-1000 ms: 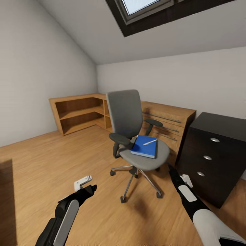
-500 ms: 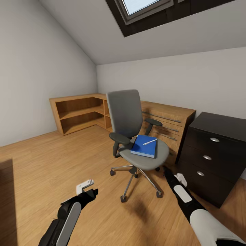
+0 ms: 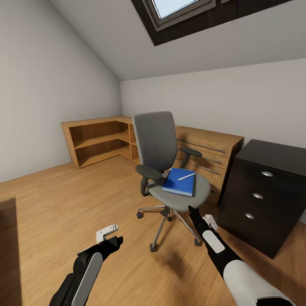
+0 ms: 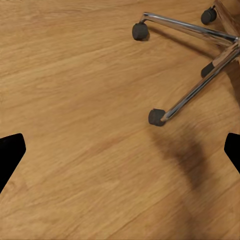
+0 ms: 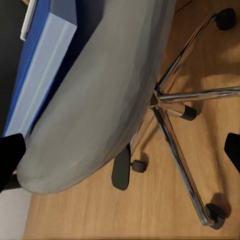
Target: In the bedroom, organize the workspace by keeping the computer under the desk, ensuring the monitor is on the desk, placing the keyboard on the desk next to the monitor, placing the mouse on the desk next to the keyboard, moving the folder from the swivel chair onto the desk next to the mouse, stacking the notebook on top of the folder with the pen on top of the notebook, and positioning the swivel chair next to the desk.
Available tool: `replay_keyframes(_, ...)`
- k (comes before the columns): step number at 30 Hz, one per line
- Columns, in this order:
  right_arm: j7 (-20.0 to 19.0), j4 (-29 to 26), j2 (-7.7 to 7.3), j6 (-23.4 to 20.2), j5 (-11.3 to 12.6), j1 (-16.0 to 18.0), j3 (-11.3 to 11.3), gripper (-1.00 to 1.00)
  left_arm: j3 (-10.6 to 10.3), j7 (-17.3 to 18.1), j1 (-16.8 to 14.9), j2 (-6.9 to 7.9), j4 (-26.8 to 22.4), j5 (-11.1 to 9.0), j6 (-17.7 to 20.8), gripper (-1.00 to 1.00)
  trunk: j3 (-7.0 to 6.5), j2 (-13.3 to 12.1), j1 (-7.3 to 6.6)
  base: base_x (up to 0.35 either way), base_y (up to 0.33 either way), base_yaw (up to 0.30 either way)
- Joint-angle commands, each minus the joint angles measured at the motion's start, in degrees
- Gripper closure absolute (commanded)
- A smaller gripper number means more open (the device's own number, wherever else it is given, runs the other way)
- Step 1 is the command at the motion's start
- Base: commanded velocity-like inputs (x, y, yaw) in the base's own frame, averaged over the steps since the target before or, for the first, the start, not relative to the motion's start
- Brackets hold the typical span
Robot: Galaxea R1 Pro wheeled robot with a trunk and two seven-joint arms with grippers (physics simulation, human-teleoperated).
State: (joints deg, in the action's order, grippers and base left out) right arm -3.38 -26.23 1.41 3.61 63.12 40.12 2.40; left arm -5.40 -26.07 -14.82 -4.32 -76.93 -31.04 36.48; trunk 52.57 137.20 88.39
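The grey swivel chair stands mid-room on its chrome base. On its seat lies the blue folder, with the white pen on top. My right gripper is open, just below the seat's front edge and apart from it. My left gripper hangs open and empty over bare floor, left of the chair's base. The desk's black drawer unit stands right of the chair. The computer, monitor, keyboard, mouse and notebook are out of view.
Light wooden cabinets line the far walls: open shelves at the left and a drawer unit behind the chair. The chair's spokes and casters spread over the wooden floor. A sloped ceiling with a skylight is overhead.
My right arm has swung left and forward, bringing its gripper close under the front of the chair seat. The left arm has sunk slightly. Chair, folder and pen have not moved.
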Motion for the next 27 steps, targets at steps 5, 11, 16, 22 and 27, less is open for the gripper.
replay_keyframes(5, -0.35, 0.16, -0.01, 0.29, 0.67, 0.04, 0.21, -1.00, -0.05, -0.56, -0.03, -0.02, -0.07, -0.60, 0.09, -1.00, 0.06, 0.02, -0.01, 0.000, 0.000, 0.000)
replay_keyframes(11, -4.78, 0.28, -0.27, -0.18, 0.83, 0.04, 0.08, -1.00, -0.05, -0.56, -0.03, 0.01, -0.07, -0.60, 0.09, -1.00, 0.06, 0.02, -0.01, 0.000, 0.000, 0.000)
replay_keyframes(16, -5.25, 0.30, -0.47, -0.25, 0.86, 0.04, 0.06, -1.00, -0.05, -0.56, -0.03, -0.02, -0.07, -0.60, 0.09, -1.00, 0.06, 0.02, -0.01, 0.046, 0.000, 0.000)
replay_keyframes(22, -5.37, 0.30, -0.45, -0.19, 0.86, 0.04, 0.06, -1.00, -0.05, -0.56, -0.03, 0.00, -0.07, -0.60, 0.09, -1.00, 0.06, 0.02, -0.01, 0.221, 0.000, 0.000)
replay_keyframes(27, -5.49, 0.26, -0.52, -0.10, 0.73, 0.04, 0.06, -1.00, -0.05, -0.56, -0.03, 0.00, -0.07, -0.60, -0.51, -1.00, 0.06, 0.02, -0.01, 0.234, 0.000, 0.000)
